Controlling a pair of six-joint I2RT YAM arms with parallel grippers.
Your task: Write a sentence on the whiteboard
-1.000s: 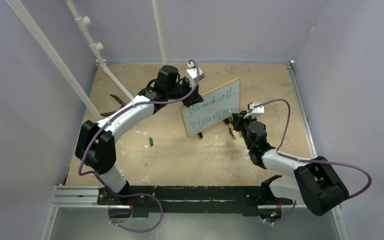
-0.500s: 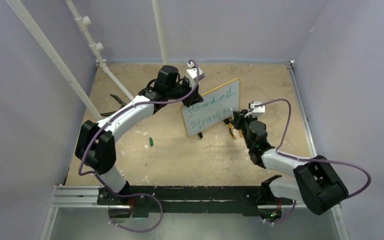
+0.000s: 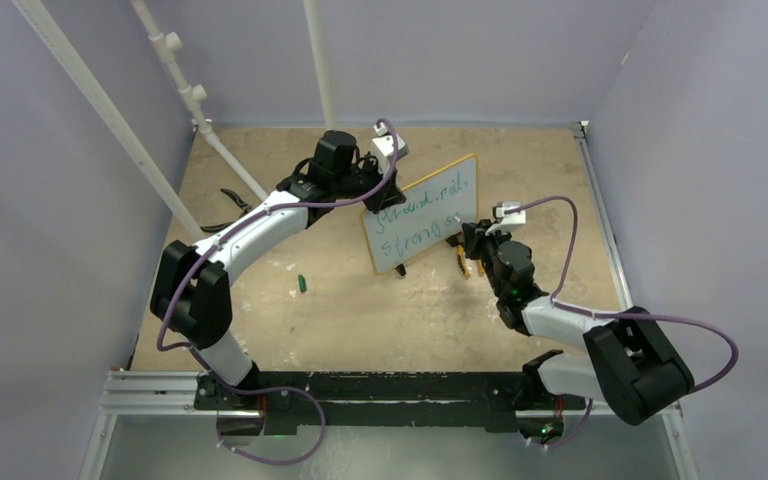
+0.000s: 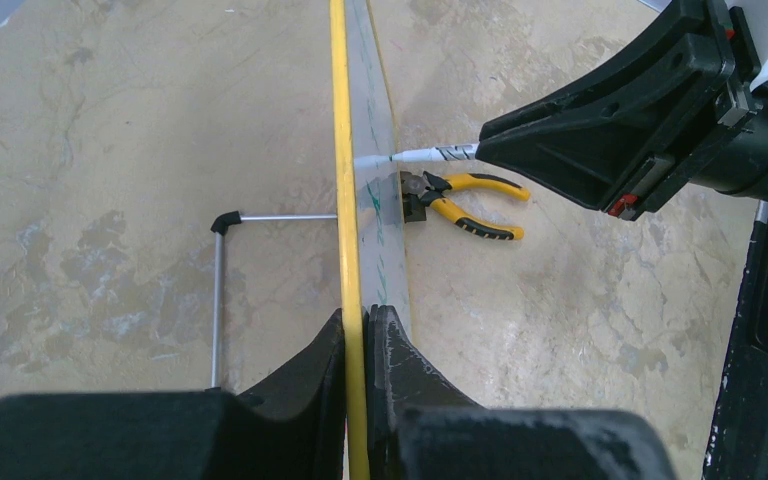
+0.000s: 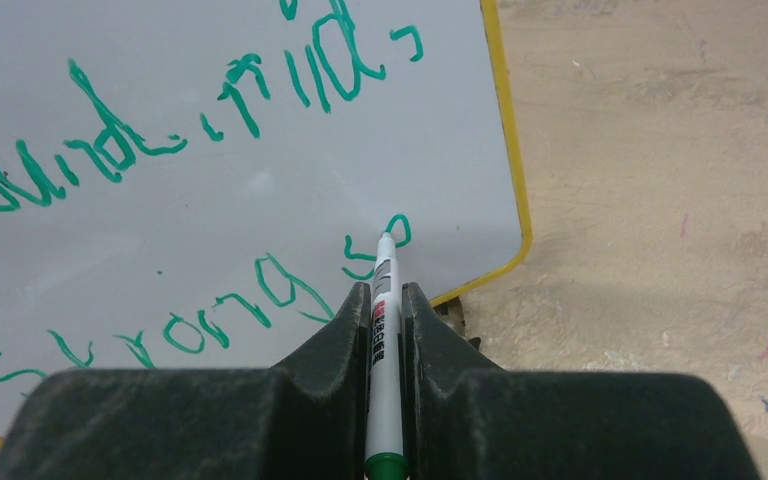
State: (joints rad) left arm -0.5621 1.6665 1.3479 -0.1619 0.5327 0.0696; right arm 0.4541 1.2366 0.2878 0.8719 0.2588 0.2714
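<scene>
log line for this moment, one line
left jaws: shut on whiteboard edge | right jaws: shut on marker | marker tip: at sentence, end of lower line | phase: writing

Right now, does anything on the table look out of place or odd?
Two things: yellow-handled pliers lie on the table beside the whiteboard, unrelated to writing; a small green piece, perhaps a marker cap, lies loose to the board's left.
</scene>
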